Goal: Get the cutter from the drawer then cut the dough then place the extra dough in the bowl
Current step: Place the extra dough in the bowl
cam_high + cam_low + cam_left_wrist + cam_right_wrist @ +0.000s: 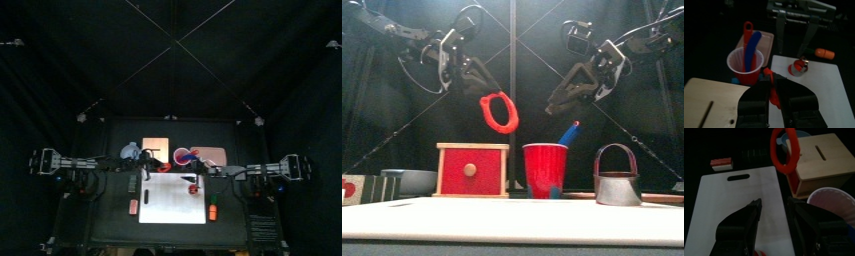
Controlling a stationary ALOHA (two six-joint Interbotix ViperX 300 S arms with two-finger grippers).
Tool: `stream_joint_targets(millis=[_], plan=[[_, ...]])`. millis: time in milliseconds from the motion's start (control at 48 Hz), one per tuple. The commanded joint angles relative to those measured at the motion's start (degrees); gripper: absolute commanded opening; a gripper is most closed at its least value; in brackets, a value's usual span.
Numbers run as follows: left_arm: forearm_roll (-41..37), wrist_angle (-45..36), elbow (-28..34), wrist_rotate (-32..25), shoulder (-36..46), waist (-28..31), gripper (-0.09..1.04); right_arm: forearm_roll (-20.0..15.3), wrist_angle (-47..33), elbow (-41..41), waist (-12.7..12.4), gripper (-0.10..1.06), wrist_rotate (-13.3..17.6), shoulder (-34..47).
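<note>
Step in hand: in my judgement the last one, bringing the extra dough to the bowl.
How to do it well: keep the grip firm and travel slowly, because the soft ring hangs loose and may swing or stretch. Pass high over the box, stop above the bowl's middle, lower until the ring folds inside, and only then release.
White cutting board [502, 215]: nearest, at the table's front, with no ring on it.
Cutter [617, 185]: upright on the board's right part. Red shows inside it, probably the cut disc.
Red cup [545, 170]: behind the board, at 5 o'clock from the ring in the front view.
Wooden box [473, 170]: beside the cup, at about 7 o'clock under the ring.
Left gripper [484, 88]: raised, pinching the ring's top.
Dough ring [485, 108]: hangs in the air and touches nothing else.
Right gripper [775, 204]: jaws apart, empty, raised at 3 o'clock from the ring.
Bowl [130, 150]: at the back left, just beside the box. It lies at about 8 o'clock from the left gripper, well below it.
</note>
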State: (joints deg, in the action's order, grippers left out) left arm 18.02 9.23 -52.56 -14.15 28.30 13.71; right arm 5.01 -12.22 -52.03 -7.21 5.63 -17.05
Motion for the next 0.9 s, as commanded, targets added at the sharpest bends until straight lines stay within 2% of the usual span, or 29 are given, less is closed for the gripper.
stream_joint_targets(millis=[21,125,250,354,521,604,771,833,896], plan=[[0.0,0.44,-3.34,-0.09,7.73,4.39,0.54,0.09,-1.67,1.14,-0.26,0.83,0.0,-0.09],[0.09,0.62,-9.58,0.0,14.59,8.7,0.54,0.09,-2.37,1.14,-0.18,0.83,0.0,0.09],[0.44,3.16,-16.26,0.18,19.42,11.25,0.54,0.09,-2.72,1.14,-0.26,0.83,0.09,0.09],[1.58,4.75,-20.04,0.0,20.3,11.95,0.54,0.09,-2.64,1.14,-0.18,0.83,0.18,0.09],[4.57,4.57,-22.15,0.26,18.81,14.5,0.59,0.09,-2.9,1.05,-0.18,0.83,0.35,0.09],[7.65,4.48,-22.41,0.26,17.31,16.0,0.68,0.09,-3.08,1.05,-0.18,0.83,0.44,0.09],[16.26,4.48,-22.24,0.26,14.33,17.14,0.97,0.0,-3.08,0.79,-0.26,0.83,0.53,0.09],[18.28,5.19,-22.06,0.18,14.15,17.23,1.03,-0.18,-3.08,0.79,-0.18,0.83,0.62,0.09],[18.11,5.63,-21.88,-0.26,14.33,17.14,1.03,-0.26,-3.08,0.79,-0.26,0.83,0.62,0.09]])
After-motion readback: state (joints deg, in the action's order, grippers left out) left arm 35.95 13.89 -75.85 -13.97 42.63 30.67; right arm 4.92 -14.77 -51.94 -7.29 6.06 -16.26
